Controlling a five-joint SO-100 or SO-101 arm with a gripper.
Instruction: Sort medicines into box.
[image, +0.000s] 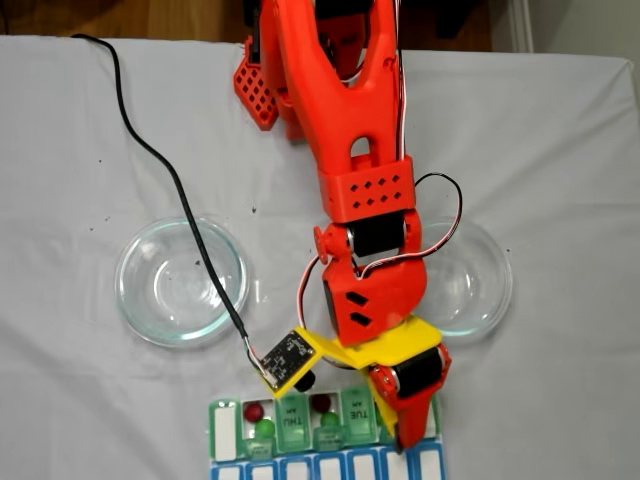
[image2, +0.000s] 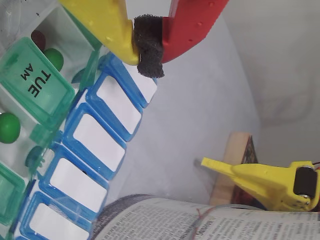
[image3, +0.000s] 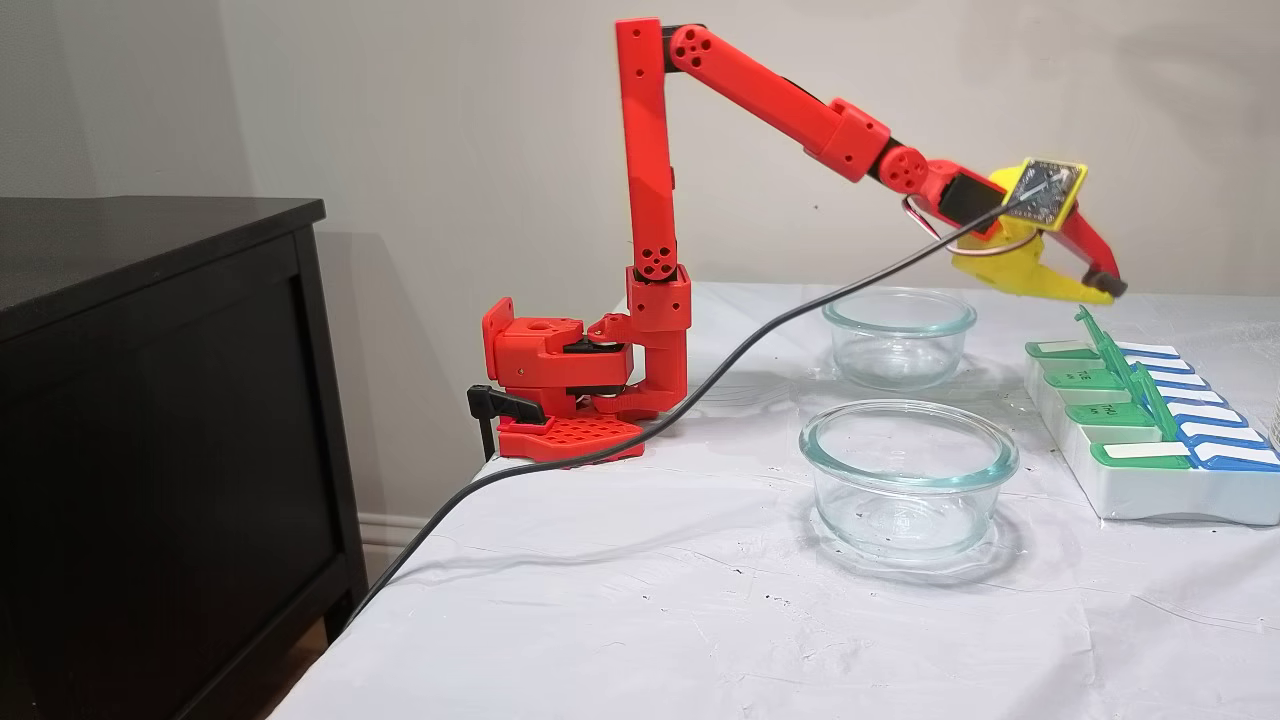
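Observation:
The box (image: 222, 440) lies at the near table edge in a fixed view, with green lids in one row and blue lids in the other. Three compartments stand open, each holding one dark red and one green ball of the medicines: red (image: 254, 411) with green (image: 264, 429), red (image: 321, 403) with green (image: 329, 421), red with green. My gripper (image: 405, 438) hovers over the box's right end, jaws shut on their own black foam pad with no ball between them. In the wrist view the gripper (image2: 148, 50) sits above the blue lids (image2: 107, 102), beside the TUE lid (image2: 35, 82), with a green ball (image2: 53, 58) to its left.
Two round clear glass dishes stand between the arm base and the box, one on the left (image: 128, 282) and one on the right (image: 500, 285). A black cable (image: 165, 170) crosses the left dish. A black cabinet (image3: 150, 400) stands beside the table.

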